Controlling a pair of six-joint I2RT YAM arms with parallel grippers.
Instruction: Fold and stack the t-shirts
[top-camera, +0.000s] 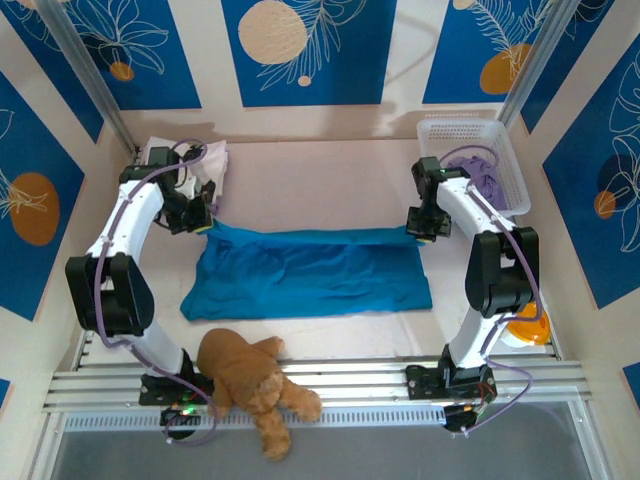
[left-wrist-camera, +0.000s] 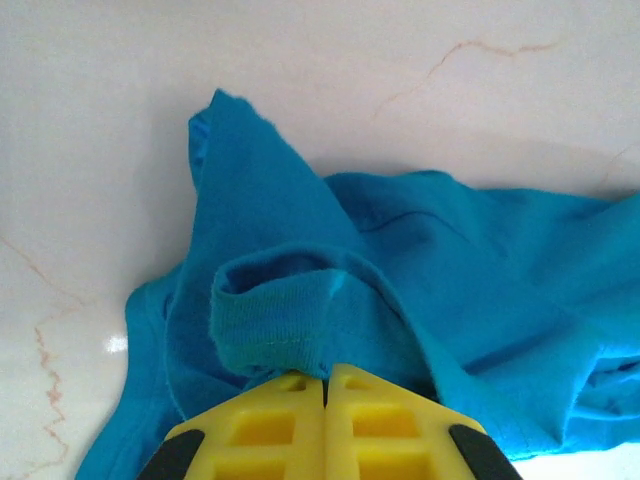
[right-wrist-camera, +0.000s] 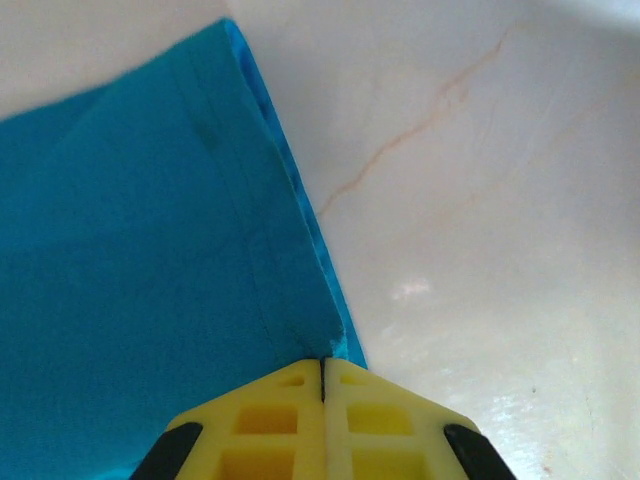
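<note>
The teal-blue t-shirt lies spread across the middle of the table, folded into a wide band. My left gripper is shut on its far left corner, where the ribbed collar bunches just ahead of the yellow fingers. At the far right corner my right gripper is shut on the shirt's hem, the cloth stretching away to the left. A white shirt with black blotches lies at the back left behind the left arm. A lavender cloth lies bunched in the white basket.
The white basket stands at the back right by the right arm. A brown teddy bear lies on the front rail at the left. An orange object sits at the right edge. Bare marble table lies behind the teal shirt.
</note>
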